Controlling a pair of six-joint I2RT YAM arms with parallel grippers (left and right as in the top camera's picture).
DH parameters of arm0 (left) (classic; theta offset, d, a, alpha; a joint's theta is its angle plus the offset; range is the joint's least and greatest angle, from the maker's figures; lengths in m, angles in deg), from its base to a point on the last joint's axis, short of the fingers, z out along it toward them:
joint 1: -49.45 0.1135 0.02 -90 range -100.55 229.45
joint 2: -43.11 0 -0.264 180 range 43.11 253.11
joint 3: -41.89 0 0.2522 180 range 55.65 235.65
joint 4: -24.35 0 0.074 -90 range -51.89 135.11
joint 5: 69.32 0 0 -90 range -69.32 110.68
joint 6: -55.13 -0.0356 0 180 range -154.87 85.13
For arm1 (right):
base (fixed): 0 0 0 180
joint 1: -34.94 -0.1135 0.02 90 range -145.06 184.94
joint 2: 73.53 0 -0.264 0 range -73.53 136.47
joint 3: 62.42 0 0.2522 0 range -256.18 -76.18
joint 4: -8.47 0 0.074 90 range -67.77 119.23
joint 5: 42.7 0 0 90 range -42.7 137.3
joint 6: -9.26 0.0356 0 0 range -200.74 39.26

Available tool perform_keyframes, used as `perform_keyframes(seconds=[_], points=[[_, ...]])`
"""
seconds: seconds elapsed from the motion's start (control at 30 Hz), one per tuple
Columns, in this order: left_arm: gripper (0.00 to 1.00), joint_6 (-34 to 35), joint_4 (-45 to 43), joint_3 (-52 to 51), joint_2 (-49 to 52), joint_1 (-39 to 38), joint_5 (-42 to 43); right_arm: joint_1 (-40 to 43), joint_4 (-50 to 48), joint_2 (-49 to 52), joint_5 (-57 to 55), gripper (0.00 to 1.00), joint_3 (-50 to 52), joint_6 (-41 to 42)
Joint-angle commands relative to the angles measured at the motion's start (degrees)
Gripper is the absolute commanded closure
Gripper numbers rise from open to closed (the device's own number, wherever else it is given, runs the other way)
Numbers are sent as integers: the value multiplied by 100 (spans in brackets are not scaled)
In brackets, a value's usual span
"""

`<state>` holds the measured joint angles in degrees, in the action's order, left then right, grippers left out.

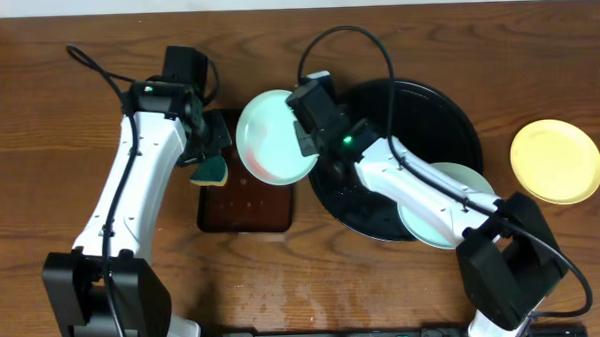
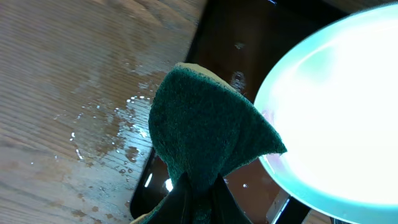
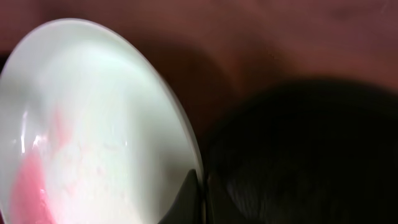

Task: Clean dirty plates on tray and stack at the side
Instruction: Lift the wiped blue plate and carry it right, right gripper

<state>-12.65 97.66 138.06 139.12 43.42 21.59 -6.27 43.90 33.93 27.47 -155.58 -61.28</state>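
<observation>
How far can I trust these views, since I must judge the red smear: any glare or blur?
Left wrist: the held plate is blown out to white glare, the sponge sharp. Right wrist: soft focus, yet the red smear shows. Overhead: even light, sharp.

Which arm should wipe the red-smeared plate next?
Left. The left gripper is shut on the green scouring sponge beside the pale mint-white round plate; the right gripper only pinches that plate's rim, red smear showing.
</observation>
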Motion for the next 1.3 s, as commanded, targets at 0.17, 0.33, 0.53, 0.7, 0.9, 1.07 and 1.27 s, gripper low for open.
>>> perform_keyframes(seconds=[0.17, 0.33, 0.53, 0.7, 0.9, 1.07, 1.27], points=[[92, -52, -4, -44, 17, 310, 11, -404, -901, -63, -1797, 99, -79, -1685], [92, -52, -4, -46, 17, 310, 11, -767, -1609, -70, -2833, 99, -79, -2924], [92, -52, -4, -46, 17, 310, 11, -1388, -2796, -74, -4026, 99, -79, -4664], [92, -52, -4, -44, 17, 310, 11, -1685, -3567, -74, -4566, 99, -79, -5633], [92, -55, -4, -46, 17, 310, 9, -1683, -3504, -74, -4710, 99, -79, -5530], [93, -55, -4, -46, 17, 310, 9, -1602, -3147, -74, -4721, 99, -79, -4538], [92, -55, -7, -46, 17, 310, 9, -1362, -1303, -258, -3359, 99, -81, -2693]])
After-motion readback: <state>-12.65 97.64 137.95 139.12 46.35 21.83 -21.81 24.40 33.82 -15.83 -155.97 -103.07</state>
